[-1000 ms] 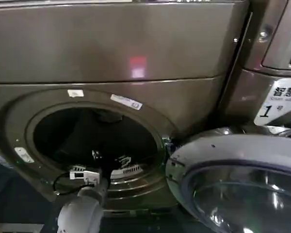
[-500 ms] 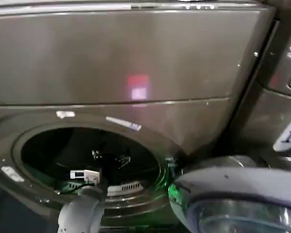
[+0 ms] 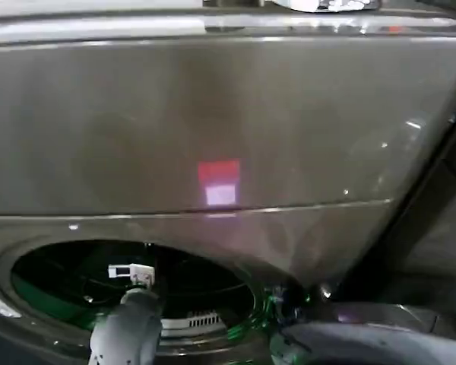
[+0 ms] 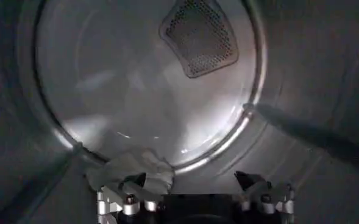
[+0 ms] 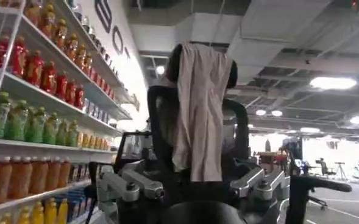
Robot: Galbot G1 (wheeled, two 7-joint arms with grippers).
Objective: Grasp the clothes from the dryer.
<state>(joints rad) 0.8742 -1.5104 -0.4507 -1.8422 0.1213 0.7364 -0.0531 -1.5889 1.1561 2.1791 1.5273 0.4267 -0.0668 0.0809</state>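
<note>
The dryer (image 3: 213, 129) is a bronze-grey front loader whose round porthole (image 3: 53, 281) sits low in the head view. My left arm (image 3: 127, 331) reaches through the porthole into the drum. Inside, the clothes (image 4: 125, 171), a small pale wad, lie on the drum floor by the back wall. My left gripper (image 4: 190, 181) is open just short of the wad, and one fingertip (image 4: 136, 181) overlaps the wad's edge. My right gripper (image 5: 194, 182) is open and holds nothing, pointing away into the room.
The dryer's open glass door (image 3: 365, 346) hangs at the lower right, beside the porthole. The drum's back wall carries a perforated vent (image 4: 199, 33). In the right wrist view are shelves of bottles (image 5: 27, 122) and a chair with a cloth draped over it (image 5: 199, 103).
The head view has swung upward, so the porthole and door sit lower in it. My left arm remains inside the drum, a little deeper.
</note>
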